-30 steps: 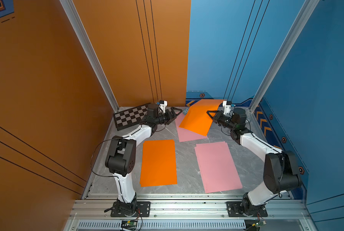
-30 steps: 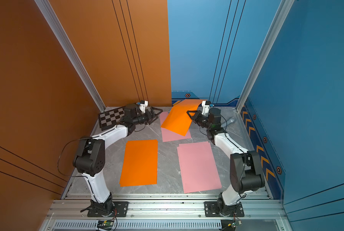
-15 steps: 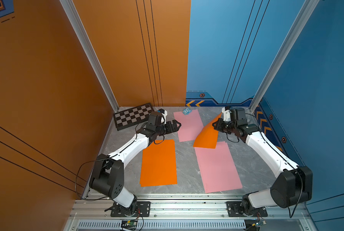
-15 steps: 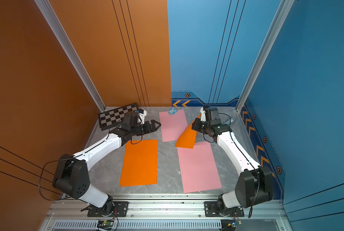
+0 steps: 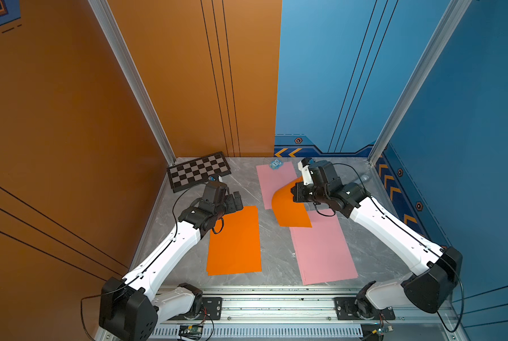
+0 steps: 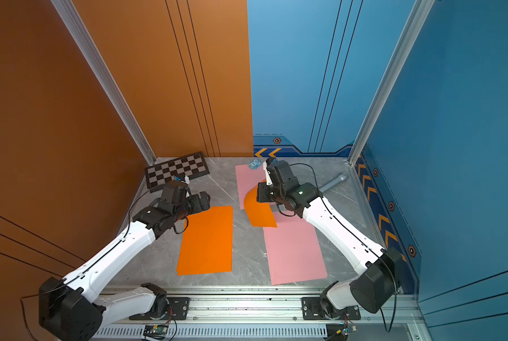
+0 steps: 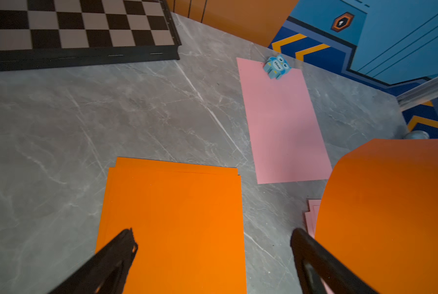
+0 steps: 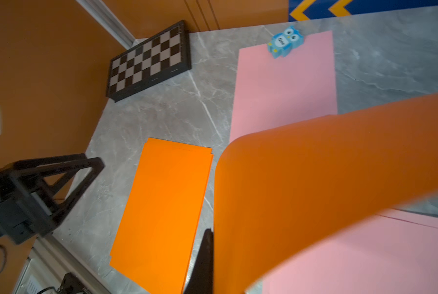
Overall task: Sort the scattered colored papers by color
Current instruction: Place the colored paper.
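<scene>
Orange sheet (image 5: 289, 208) curls, pinched in right fingers (image 8: 204, 259); left fingers (image 7: 116, 257) spread wide at orange stack (image 5: 235, 242).

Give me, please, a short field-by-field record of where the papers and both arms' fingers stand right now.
orange stack: lying flat, on the left arm's side
pink stack: lying flat, on the right arm's side
loose pink sheet: flat, further back, blue owl figure at its far edge
held orange sheet: curled, pinched by the right fingers, free end over the pink stack's far edge
left fingers: open, empty, above the orange stack's far end
chessboard: far left corner
</scene>
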Robot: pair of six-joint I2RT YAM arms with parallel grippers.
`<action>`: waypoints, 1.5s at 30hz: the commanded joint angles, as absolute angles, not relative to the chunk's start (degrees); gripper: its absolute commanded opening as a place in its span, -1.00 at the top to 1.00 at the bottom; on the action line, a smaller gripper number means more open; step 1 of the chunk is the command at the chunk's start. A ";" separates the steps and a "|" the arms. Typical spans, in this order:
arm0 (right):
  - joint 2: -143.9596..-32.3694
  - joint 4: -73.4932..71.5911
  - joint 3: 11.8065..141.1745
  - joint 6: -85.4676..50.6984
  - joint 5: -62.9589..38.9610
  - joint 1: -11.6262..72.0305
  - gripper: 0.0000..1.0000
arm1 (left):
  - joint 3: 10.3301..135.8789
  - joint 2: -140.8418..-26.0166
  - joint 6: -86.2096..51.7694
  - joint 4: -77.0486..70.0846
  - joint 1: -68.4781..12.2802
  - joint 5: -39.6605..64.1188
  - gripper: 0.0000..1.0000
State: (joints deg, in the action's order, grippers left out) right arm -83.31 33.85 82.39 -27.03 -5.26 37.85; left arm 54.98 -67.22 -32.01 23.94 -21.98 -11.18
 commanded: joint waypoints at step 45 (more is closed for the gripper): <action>-115.93 -35.69 57.56 -64.38 -31.76 48.05 1.00 | 48.55 -53.78 -38.16 24.55 -6.15 -5.56 -0.96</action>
